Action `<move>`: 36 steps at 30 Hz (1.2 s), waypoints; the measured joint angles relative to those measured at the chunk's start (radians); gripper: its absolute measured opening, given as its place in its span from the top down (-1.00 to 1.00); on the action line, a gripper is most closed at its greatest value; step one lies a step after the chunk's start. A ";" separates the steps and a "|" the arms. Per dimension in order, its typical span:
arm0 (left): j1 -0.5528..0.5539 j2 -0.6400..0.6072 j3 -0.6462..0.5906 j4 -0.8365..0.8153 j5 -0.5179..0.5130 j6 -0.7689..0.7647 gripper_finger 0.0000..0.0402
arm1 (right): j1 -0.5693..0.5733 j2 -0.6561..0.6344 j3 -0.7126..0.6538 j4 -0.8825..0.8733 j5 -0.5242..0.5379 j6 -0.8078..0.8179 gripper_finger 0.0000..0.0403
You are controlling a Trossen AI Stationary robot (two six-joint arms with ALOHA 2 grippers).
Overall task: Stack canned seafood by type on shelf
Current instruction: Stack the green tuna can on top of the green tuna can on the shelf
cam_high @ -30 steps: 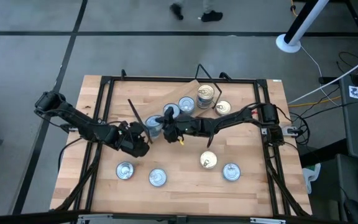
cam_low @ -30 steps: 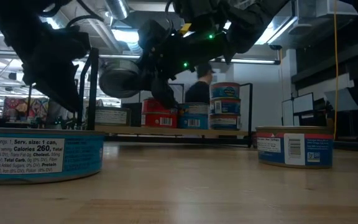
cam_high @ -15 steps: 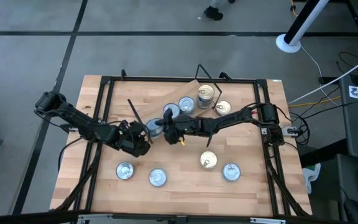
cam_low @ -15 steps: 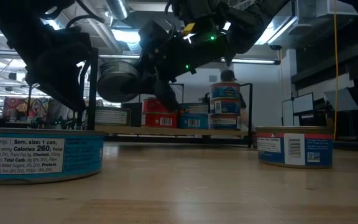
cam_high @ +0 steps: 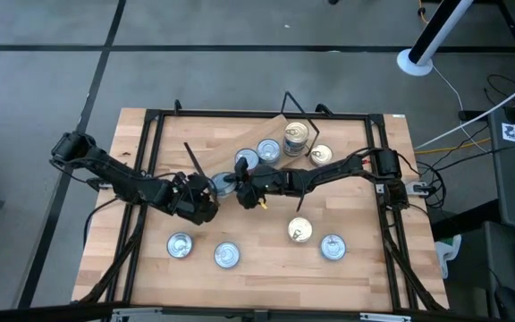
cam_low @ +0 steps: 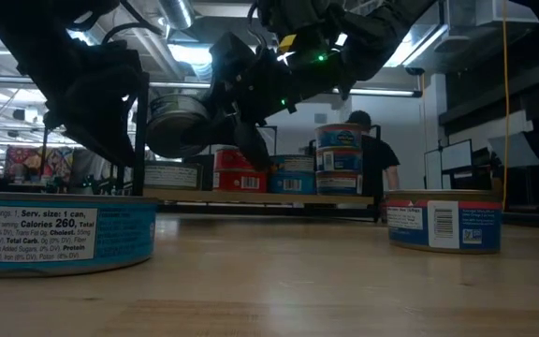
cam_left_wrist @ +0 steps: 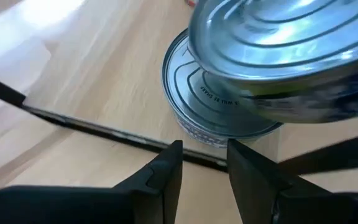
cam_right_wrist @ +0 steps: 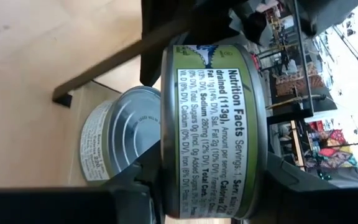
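Right hand [cam_high: 240, 185] clamped on green-label tin [cam_right_wrist: 207, 130], held in the air at the near-left end of the shelf [cam_high: 280, 127].
Tin carried tilted, just above a silver-lid tin [cam_left_wrist: 219, 118] resting by the shelf's black wire edge; no contact visible between the two. Left hand [cam_high: 206, 199] just beside, fingers a little apart, gripping nothing. Tight gap between both hands over that corner. On the shelf: a silver-lid tin [cam_high: 267, 150], a tall stack [cam_high: 294, 139], a gold-lid tin [cam_high: 320, 156]. Four loose tins along the near tabletop [cam_high: 365, 259], e.g. gold lid [cam_high: 299, 231], well apart, open wood between them. Person [cam_low: 374, 159] standing beyond the far edge.
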 joint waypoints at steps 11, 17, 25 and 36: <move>0.012 0.024 0.001 0.092 0.007 0.112 0.40 | -0.029 0.000 0.001 -0.068 -0.015 0.000 0.25; 0.012 0.024 0.001 0.090 0.008 0.114 0.40 | -0.045 0.000 0.001 -0.068 -0.024 0.000 0.25; 0.012 0.024 0.001 0.089 0.011 0.114 0.40 | -0.044 0.000 0.001 -0.069 -0.024 0.000 0.25; 0.011 0.024 0.001 0.089 0.012 0.114 0.40 | -0.044 0.000 0.001 -0.072 -0.025 0.007 0.12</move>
